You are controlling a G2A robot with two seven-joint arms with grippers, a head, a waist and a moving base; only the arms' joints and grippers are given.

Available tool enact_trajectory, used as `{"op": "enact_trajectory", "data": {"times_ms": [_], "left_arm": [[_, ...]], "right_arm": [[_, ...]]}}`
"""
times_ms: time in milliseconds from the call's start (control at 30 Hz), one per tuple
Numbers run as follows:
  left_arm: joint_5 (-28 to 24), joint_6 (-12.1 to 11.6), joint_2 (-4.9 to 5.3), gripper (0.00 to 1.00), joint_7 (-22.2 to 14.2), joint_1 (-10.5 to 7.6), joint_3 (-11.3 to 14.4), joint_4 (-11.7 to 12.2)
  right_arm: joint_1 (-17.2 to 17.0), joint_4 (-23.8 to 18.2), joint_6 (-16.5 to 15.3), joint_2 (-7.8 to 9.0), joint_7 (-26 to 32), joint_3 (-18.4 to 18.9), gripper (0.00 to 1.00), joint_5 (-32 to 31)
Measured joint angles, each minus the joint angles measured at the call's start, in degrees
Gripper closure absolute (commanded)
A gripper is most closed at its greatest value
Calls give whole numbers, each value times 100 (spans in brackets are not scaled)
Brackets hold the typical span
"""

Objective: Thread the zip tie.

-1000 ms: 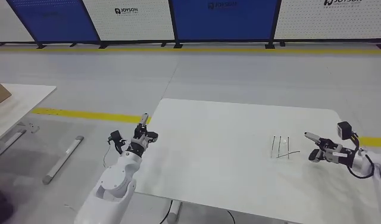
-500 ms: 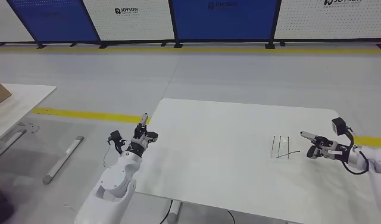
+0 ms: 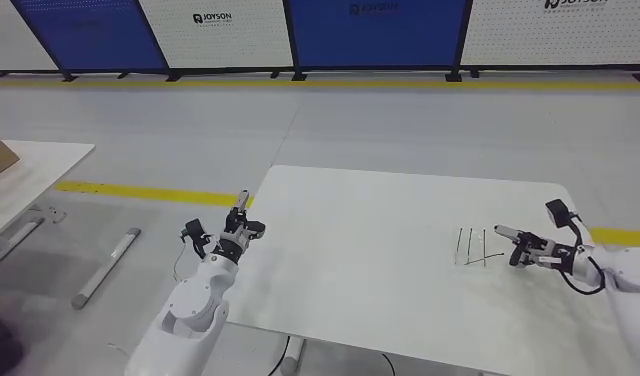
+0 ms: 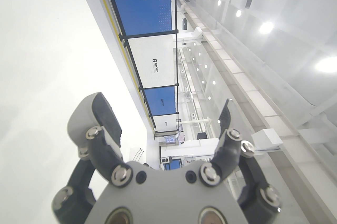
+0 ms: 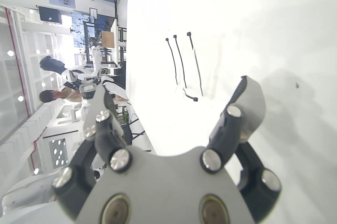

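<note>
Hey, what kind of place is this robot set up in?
Probably a factory or lab hall: blue and white perforated partition panels, a yellow floor line, and rows of ceiling lights high overhead.

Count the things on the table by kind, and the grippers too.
Parallel zip ties: 3
Crosswise zip tie: 1
Grippers, left gripper and right gripper, both open: 2
Total: 6
</note>
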Motion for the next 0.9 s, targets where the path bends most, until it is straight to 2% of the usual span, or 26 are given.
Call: {"op": "enact_trajectory", "data": {"times_ms": [33, 67, 133, 200, 267, 467, 633, 800, 900], "left_arm": [[0, 0, 0, 0, 0, 0, 0, 0], [0, 0, 0, 0, 0, 0, 0, 0], [0, 0, 0, 0, 0, 0, 0, 0], [0, 0, 0, 0, 0, 0, 0, 0], [0, 0, 0, 0, 0, 0, 0, 0], [0, 0, 0, 0, 0, 0, 0, 0], [0, 0, 0, 0, 0, 0, 0, 0], [0, 0, 0, 0, 0, 0, 0, 0], [0, 0, 0, 0, 0, 0, 0, 0]], "right_arm": [[25, 46, -16, -7, 10, -28, 1, 4], [39, 77, -34, -11, 12, -48, 9, 4], [65, 137, -79, -20, 21, -92, 51, 2], [81, 182, -113, -23, 29, -120, 51, 6], [98, 237, -150, -26, 39, -144, 55, 16], [123, 390, -277, -18, 85, -176, 52, 63], [120, 496, -425, 10, 127, -152, 55, 125], [129, 561, -439, 18, 133, -179, 51, 136], [125, 572, -464, 17, 162, -201, 56, 170]]}}
